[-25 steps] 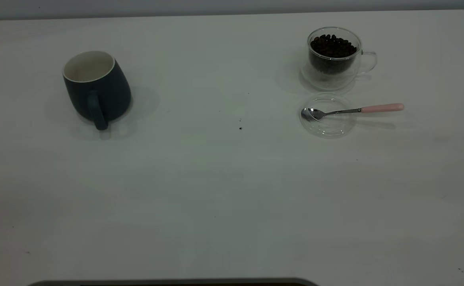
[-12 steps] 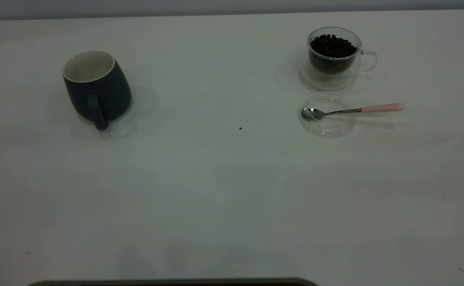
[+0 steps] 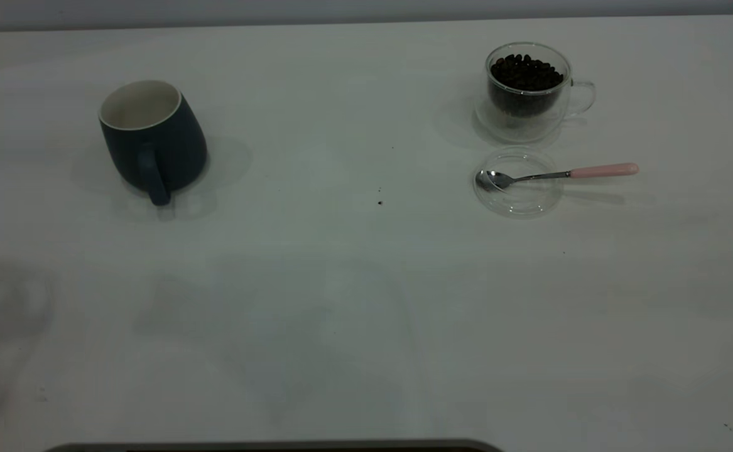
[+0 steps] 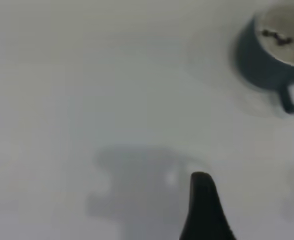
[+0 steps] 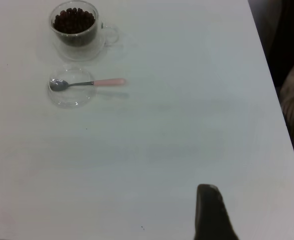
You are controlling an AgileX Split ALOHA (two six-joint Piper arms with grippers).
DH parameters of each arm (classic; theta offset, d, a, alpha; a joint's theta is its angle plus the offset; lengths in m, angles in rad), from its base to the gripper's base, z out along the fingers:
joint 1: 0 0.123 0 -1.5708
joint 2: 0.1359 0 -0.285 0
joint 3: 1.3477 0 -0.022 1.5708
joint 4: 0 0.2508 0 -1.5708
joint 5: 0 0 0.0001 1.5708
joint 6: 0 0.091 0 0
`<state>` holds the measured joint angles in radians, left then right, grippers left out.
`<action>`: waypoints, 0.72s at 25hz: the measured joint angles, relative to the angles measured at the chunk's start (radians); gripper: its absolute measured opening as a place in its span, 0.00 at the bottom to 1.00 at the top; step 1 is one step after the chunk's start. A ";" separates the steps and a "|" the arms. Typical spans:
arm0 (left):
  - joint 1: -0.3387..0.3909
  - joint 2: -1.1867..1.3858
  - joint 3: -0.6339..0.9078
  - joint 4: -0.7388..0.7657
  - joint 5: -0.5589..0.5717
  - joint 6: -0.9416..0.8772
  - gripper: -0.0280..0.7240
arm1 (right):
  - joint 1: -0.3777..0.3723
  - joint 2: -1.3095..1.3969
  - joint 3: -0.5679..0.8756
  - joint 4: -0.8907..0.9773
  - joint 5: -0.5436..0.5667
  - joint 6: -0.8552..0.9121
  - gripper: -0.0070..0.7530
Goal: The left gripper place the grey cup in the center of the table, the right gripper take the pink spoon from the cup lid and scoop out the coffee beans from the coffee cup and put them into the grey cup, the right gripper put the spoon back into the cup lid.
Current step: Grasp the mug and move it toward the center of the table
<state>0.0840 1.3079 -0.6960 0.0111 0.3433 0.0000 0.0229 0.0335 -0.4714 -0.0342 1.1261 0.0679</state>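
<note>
Two cups stand well apart on the white surface (image 3: pixel 353 301): the grey cup (image 3: pixel 152 139) at the left, upright, and the glass coffee cup (image 3: pixel 528 91) of coffee beans (image 3: pixel 525 72) at the right. Just beside it, the pink spoon (image 3: pixel 558 174) rests its bowl in the cup lid (image 3: pixel 517 183). Whether either arm's jaws are spread cannot be told.
</note>
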 joint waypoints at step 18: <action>0.029 0.899 -0.734 0.003 0.257 0.441 0.79 | 0.000 0.000 0.000 0.000 0.000 0.000 0.64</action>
<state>0.1134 2.2072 -1.4297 0.0137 0.6003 0.4411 0.0229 0.0335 -0.4714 -0.0342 1.1261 0.0679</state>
